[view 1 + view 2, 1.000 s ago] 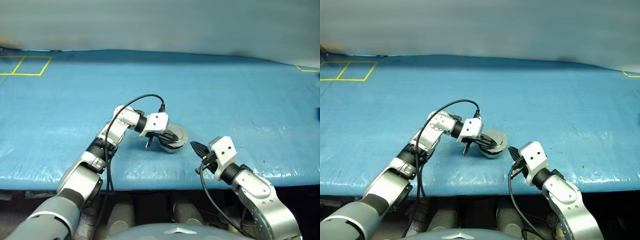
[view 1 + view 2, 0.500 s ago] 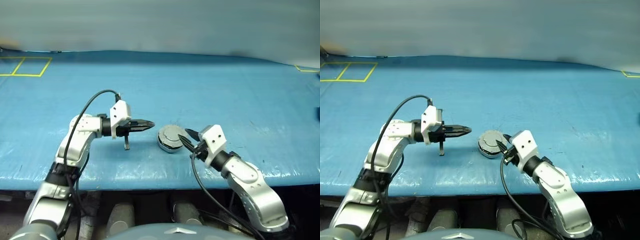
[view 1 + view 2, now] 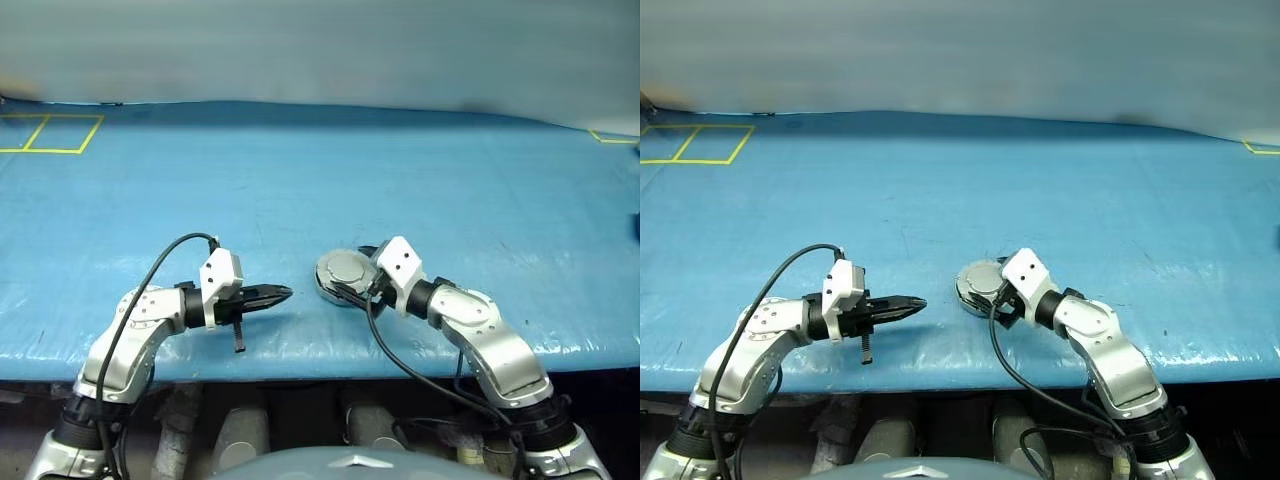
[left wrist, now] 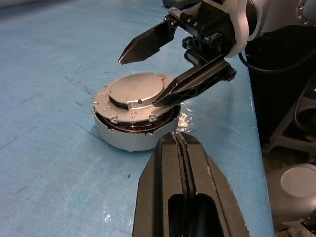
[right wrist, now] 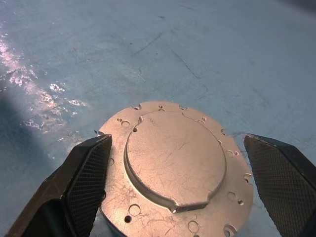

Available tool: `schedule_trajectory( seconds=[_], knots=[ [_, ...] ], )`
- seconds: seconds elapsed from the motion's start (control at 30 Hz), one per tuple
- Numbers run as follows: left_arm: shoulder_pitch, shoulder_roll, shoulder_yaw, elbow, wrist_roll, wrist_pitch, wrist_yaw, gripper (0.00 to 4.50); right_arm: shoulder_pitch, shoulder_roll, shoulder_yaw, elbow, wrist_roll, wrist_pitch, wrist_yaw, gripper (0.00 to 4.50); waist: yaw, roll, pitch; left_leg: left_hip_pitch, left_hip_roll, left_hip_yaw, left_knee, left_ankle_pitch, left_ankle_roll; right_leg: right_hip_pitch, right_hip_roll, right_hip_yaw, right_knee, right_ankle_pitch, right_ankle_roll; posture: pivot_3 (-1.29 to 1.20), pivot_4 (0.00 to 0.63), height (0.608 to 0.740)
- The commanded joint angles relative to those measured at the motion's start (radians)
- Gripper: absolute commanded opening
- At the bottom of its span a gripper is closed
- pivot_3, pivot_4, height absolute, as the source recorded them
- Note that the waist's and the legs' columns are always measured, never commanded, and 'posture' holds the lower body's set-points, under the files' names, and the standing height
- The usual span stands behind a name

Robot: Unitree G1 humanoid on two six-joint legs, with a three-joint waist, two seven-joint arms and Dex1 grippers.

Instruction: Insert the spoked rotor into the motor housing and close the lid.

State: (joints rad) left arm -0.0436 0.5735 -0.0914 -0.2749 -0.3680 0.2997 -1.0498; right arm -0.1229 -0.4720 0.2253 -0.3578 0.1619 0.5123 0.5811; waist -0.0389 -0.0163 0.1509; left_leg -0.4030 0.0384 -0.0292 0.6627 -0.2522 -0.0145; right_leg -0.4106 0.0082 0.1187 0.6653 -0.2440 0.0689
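Left eye view: left gripper (image 3: pixel 283 294), clenched, has drawn back lower left. Right gripper (image 4: pixel 158 66) has spread wide around the lid (image 5: pixel 176 159), which sits lowered, slightly ajar, on the housing (image 4: pixel 129 139).

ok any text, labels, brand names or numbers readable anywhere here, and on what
None can be read.
The lid of the motor housing: screw holes and scratches, no writing.
The blue table cover: yellow taped lines forming boxes, no characters.
Left hand and right hand: no marking shows.
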Motion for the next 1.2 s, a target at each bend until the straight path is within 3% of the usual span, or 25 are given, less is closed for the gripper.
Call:
schedule_trajectory(
  seconds=[0.03,0.23,0.43,0.83,1.2],
  knots=[
    [0.004,-0.013,0.002,-0.004,-0.002,-0.006,0.035,0.0,-0.017,0.006,0.011,0.028,-0.018,-0.021,0.005,4.48,0.001,0.0,0.0,0.0,0.0,0.0,0.0,0.0,0.0,0.0,0.0,0.0,0.0,0.0,0.0,0.0,0.15,0.74],
    [0.003,-0.011,-0.009,-0.001,0.016,-0.009,0.06,0.0,-0.008,0.031,0.032,0.076,-0.039,-0.045,-0.001,4.48,-0.001,0.0,0.0,0.001,0.0,0.0,0.0,0.0,0.0,0.001,0.0,0.0,0.0,0.0,0.0,0.0,0.15,0.74],
    [-0.025,-0.015,0.018,0.015,0.004,-0.005,0.086,0.0,0.01,0.067,0.03,0.051,-0.028,-0.066,-0.005,3.04,-0.002,0.0,0.0,0.002,0.0,0.001,-0.001,0.0,0.0,0.001,0.0,0.0,0.0,0.0,0.0,0.0,0.15,0.74],
    [-0.051,-0.017,-0.023,0.024,0.019,-0.01,0.09,0.0,0.021,0.11,0.054,0.062,-0.065,-0.054,-0.041,3.04,-0.007,0.0,0.0,0.002,0.001,0.001,-0.002,0.0,0.0,0.0,0.0,0.0,0.001,0.0,-0.001,0.0,0.15,0.74],
    [-0.075,-0.016,-0.043,0.034,0.03,-0.008,0.089,0.0,0.007,0.111,-0.04,0.001,-0.008,-0.051,-0.045,3.04,-0.001,0.0,0.0,0.002,0.0,0.001,-0.001,0.0,0.0,0.001,0.0,0.001,0.0,0.0,0.0,0.0,0.15,0.74]
  ],
)
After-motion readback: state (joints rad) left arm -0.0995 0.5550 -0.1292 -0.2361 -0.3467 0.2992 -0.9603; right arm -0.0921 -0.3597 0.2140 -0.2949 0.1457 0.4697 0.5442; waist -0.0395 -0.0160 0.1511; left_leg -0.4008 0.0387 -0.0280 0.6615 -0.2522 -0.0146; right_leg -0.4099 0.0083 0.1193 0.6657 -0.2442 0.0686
